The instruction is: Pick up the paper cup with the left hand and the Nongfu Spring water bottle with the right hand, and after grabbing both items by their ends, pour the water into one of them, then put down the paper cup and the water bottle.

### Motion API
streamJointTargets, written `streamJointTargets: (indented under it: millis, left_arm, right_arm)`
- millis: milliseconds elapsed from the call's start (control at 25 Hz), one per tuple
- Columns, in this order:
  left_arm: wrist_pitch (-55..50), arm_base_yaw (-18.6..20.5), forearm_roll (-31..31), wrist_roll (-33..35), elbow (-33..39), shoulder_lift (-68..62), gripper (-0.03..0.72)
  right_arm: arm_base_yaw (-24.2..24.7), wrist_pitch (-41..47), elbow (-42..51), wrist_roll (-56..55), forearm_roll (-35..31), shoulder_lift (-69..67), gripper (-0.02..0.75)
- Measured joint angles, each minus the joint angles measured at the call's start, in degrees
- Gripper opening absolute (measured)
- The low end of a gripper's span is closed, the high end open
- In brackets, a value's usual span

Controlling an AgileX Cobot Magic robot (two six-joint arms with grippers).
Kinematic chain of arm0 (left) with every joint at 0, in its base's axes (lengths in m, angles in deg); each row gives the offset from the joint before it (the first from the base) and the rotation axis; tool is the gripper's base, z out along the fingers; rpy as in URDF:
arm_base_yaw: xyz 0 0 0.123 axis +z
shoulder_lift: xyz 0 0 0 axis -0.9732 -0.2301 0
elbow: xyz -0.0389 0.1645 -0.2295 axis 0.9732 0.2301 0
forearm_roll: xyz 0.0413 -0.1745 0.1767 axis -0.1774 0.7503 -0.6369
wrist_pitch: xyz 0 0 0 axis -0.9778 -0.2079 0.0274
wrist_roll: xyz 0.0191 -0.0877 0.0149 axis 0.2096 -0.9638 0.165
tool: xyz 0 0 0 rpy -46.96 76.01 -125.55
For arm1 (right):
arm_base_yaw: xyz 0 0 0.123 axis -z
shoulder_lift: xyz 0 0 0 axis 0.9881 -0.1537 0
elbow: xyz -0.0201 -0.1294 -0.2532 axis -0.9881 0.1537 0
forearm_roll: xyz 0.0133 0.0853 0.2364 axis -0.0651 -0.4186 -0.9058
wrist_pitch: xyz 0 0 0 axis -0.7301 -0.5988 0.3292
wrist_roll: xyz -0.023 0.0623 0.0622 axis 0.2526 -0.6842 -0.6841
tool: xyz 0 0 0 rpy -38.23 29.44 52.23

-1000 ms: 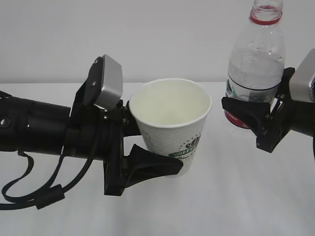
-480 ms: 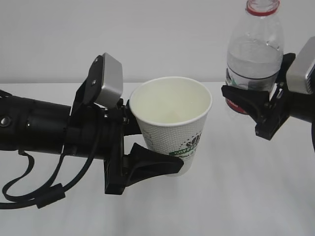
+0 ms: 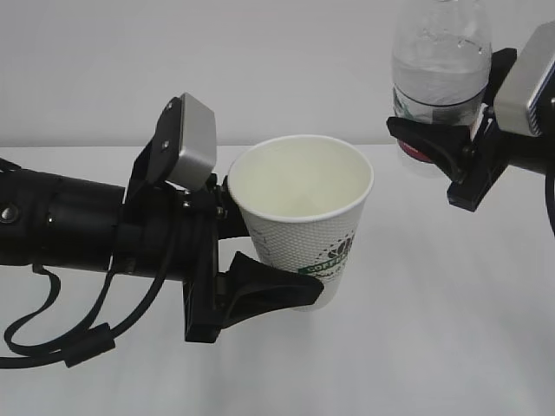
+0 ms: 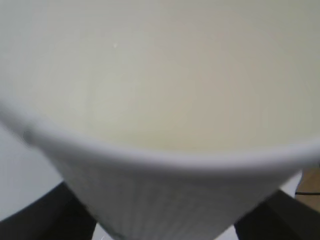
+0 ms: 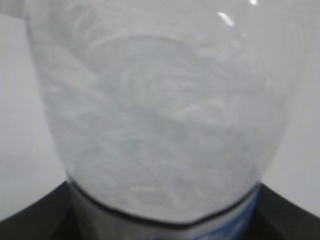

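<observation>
I have the paper cup (image 3: 305,217) pinched in the left end effector (image 3: 251,251), one black finger (image 3: 269,290) wrapped across its lower front and the other behind it near the rim. The cup is upright, lifted clear of the white counter (image 3: 416,347), its mouth open toward me and the cream inside looking dry. The green logo sits low on its side, just above the front finger. On the left wrist view the cup's rim (image 4: 165,160) fills almost the whole frame, with dark fingers at both lower corners.

The right end effector (image 3: 451,147) is clamped on the Nongfu Spring water bottle (image 3: 438,65) around its labelled band, holding it upright, high and to the right of the cup, well apart from it. The bottle's neck runs out of the top of the exterior view. The water (image 3: 438,74) shows inside the clear ribbed body. The right wrist view gives a blurred close look at the bottle wall (image 5: 160,125).
</observation>
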Motion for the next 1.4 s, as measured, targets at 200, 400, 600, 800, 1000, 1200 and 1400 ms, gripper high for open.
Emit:
streamJointTargets:
  millis: [200, 400, 600, 800, 1000, 1200, 1400]
  left_arm:
    - [0.0, 0.0, 0.1, 0.0, 0.0, 0.0, 0.546]
    - [0.0, 0.0, 0.1, 0.0, 0.0, 0.0, 0.546]
    - [0.0, 0.0, 0.1, 0.0, 0.0, 0.0, 0.546]
    - [0.0, 0.0, 0.1, 0.0, 0.0, 0.0, 0.545]
    - [0.5, -0.7, 0.3, 0.0, 0.0, 0.0, 0.545]
    - [0.6, -1.0, 0.3, 0.0, 0.0, 0.0, 0.545]
    - [0.8, -2.8, 0.5, 0.0, 0.0, 0.0, 0.545]
  right_arm:
    - [0.0, 1.7, -2.9, 1.7, 0.8, 0.0, 0.486]
    - [0.0, 2.5, -6.2, 2.4, 1.5, 0.0, 0.486]
    - [0.0, 2.5, -9.1, 3.2, 2.5, 0.0, 0.486]
    - [0.0, 2.9, -11.8, 3.5, 6.5, 0.0, 0.486]
    - [0.0, 4.0, -13.2, 3.7, 8.3, 0.0, 0.486]
    - [0.0, 4.1, -13.4, 5.4, 8.4, 0.0, 0.486]
    - [0.0, 4.1, -13.4, 7.3, 8.7, 0.0, 0.486]
